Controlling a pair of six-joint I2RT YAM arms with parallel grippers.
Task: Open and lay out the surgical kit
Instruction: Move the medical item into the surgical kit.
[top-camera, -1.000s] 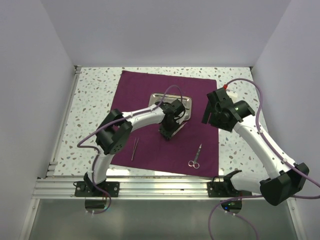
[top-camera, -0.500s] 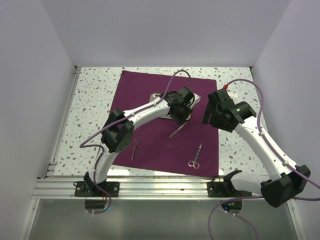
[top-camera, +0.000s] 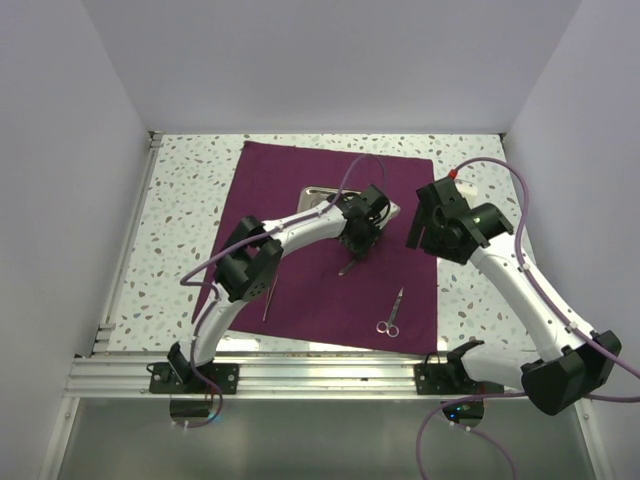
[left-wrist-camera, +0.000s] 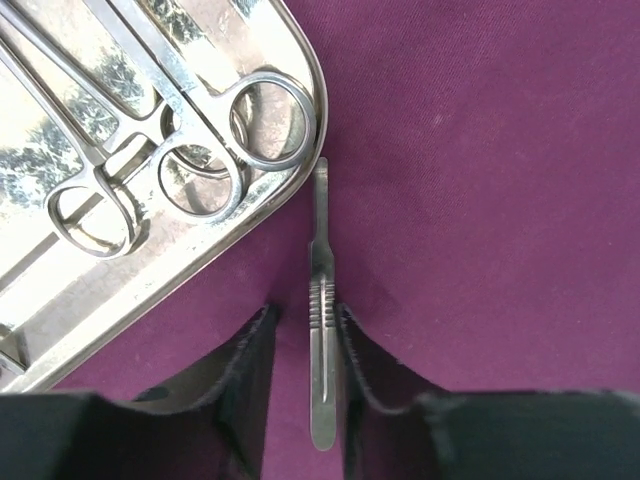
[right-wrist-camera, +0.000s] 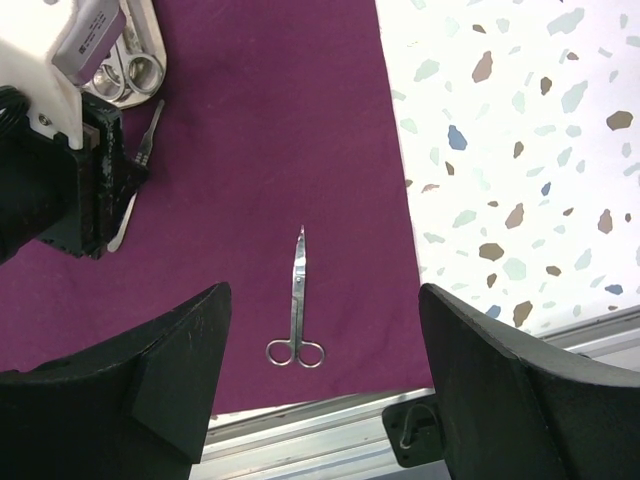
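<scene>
The purple cloth (top-camera: 270, 180) lies spread flat with the steel tray (top-camera: 322, 192) on it. In the left wrist view the tray (left-wrist-camera: 110, 285) holds ring-handled forceps (left-wrist-camera: 200, 130). A flat steel handle (left-wrist-camera: 320, 260) lies on the cloth just off the tray's corner. My left gripper (left-wrist-camera: 305, 312) is low over it, jaws slightly open and straddling the handle, which sits against the right finger (left-wrist-camera: 360, 365). It also shows in the top view (top-camera: 350, 266). Scissors (right-wrist-camera: 297, 300) lie below my right gripper (right-wrist-camera: 325, 300), which is wide open and empty. Tweezers (top-camera: 268, 297) lie at the cloth's front left.
The speckled tabletop (right-wrist-camera: 500, 150) is bare to the right of the cloth. An aluminium rail (top-camera: 320, 375) runs along the near edge. White walls close in the left, back and right sides. The left arm (top-camera: 290, 232) stretches across the cloth.
My left gripper left the steel handle on the cloth, swung up to the tray's right end, then came back down over the handle. The right arm barely moved.
</scene>
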